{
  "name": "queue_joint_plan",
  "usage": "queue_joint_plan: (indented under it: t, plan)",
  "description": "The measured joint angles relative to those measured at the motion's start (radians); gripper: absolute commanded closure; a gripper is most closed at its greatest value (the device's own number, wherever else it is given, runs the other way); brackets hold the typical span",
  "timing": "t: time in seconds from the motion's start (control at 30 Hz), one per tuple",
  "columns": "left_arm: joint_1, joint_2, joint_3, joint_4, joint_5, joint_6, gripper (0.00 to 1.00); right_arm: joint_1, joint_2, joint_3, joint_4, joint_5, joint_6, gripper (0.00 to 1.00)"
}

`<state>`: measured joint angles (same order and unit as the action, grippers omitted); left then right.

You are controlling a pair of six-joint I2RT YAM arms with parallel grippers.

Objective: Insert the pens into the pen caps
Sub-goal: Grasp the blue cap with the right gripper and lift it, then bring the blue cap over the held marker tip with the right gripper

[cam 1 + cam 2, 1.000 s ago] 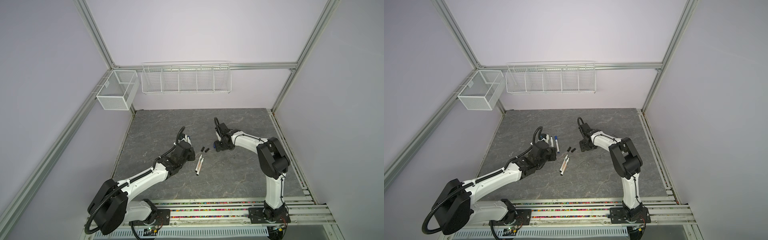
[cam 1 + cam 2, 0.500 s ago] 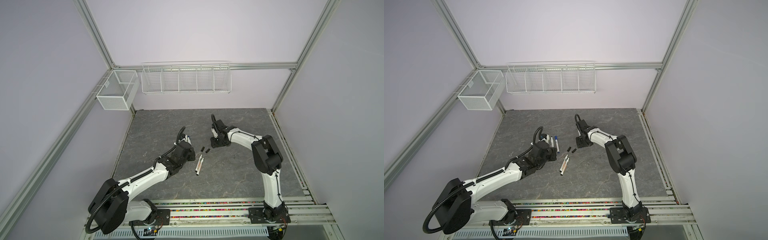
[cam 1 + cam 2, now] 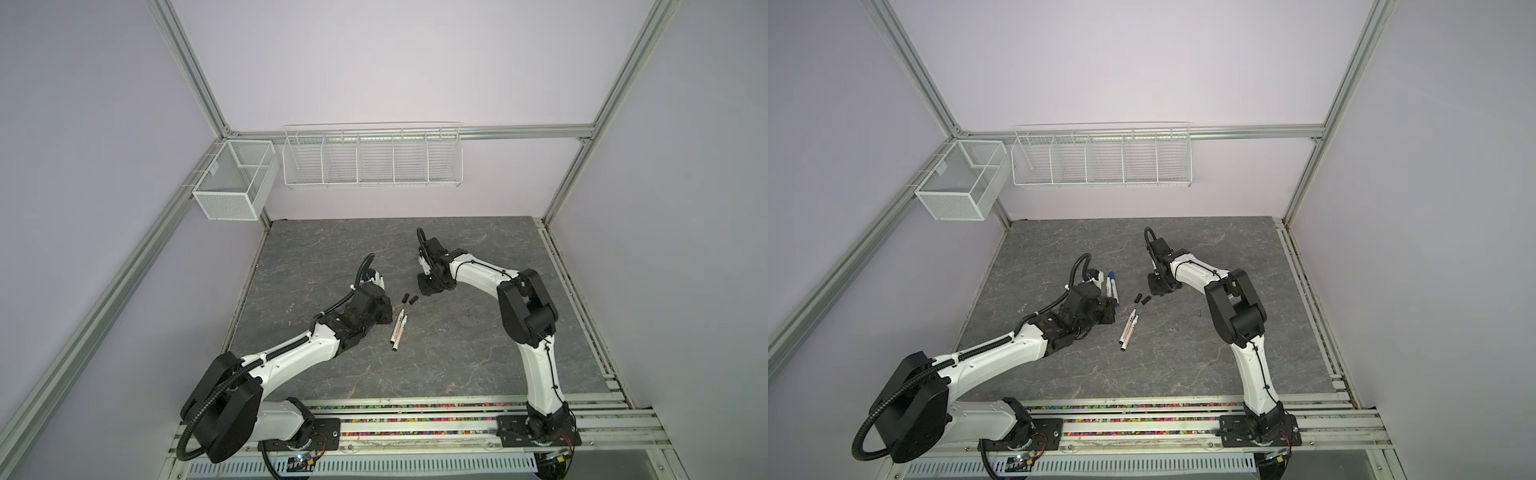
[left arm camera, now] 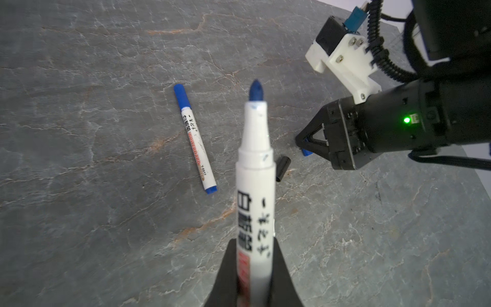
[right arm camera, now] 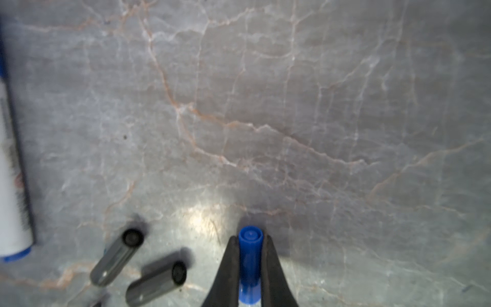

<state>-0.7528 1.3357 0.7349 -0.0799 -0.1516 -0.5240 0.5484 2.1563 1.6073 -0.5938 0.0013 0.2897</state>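
Note:
My left gripper (image 4: 253, 265) is shut on an uncapped pen (image 4: 255, 170) whose blue tip points away from the wrist. A second blue pen (image 4: 195, 138), with its cap on, lies on the mat beyond it. My right gripper (image 5: 249, 244) is down at the mat, shut on a blue pen cap (image 5: 249, 255). Two black pen caps (image 5: 117, 256) (image 5: 156, 281) lie loose beside it; in both top views they sit between the grippers (image 3: 405, 298) (image 3: 1146, 300). Two more pens (image 3: 398, 328) lie side by side nearer the front.
A long wire basket (image 3: 372, 156) on the back wall and a small mesh bin (image 3: 232, 183) on the left wall hang above the grey marble mat (image 3: 457, 365). A metal rail (image 3: 415, 424) carrying both arm bases runs along the front.
The right gripper swung left toward the black caps and closed on the blue cap. The left arm has held still with its pen.

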Motion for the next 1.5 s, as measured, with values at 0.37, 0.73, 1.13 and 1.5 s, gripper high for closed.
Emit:
queue_joint_plan:
  t: [0.37,0.73,1.13,1.5]
  plan:
    - [-0.086,0.160,0.079,0.063,0.107,0.122,1.00,-0.101,-0.605,-0.385,0.235,-0.180,0.044,0.93]
    - [-0.190,0.254,0.137,0.135,0.149,0.253,1.00,-0.098,-0.867,-0.587,0.445,-0.254,0.079,0.93]
    - [-0.209,0.231,0.104,0.230,0.152,0.274,1.00,-0.087,-0.795,-0.510,0.447,-0.431,0.069,0.93]
    - [-0.210,0.142,0.011,0.397,0.175,0.271,1.00,-0.091,-0.751,-0.510,0.435,-0.426,0.076,0.93]
